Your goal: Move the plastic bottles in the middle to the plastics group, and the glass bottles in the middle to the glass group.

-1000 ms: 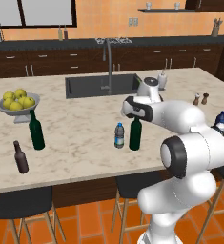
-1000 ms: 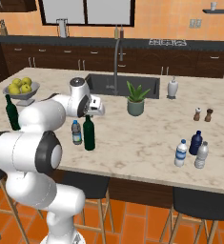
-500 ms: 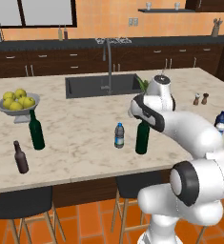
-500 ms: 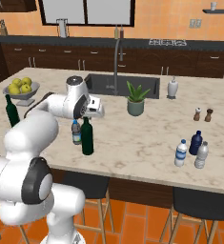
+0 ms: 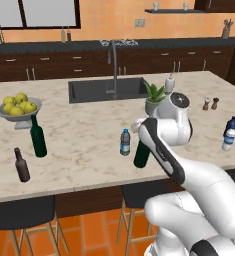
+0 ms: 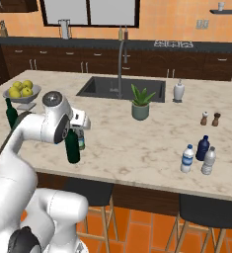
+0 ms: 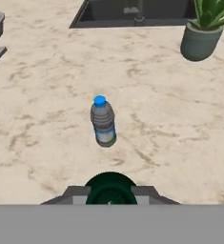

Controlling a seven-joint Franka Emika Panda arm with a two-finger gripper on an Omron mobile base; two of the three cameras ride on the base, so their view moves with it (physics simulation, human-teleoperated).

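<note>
The tall green wine bottle (image 5: 141,154) hangs above the tabletop, near the front edge, and the pincer (image 7: 110,194) is clenched around its neck from above: dark glass, round body, long narrow throat. Just beside it sits a small clear water bottle (image 7: 103,120) with a blue cap and ribbed plastic sides. Off to the robot's left waits the glass group: a matching green bottle (image 5: 37,138) and a short brown one (image 5: 22,165), in front of the fruit bowl (image 5: 18,107).

My read: this is the carry to the glass group. Bring it over to the left, keep the bottle upright, since smooth glass held only by the neck could swing, then set it down beside its twin without knocking it. The marble tabletop (image 5: 89,125) looks slick and flat; lower gently.
</note>
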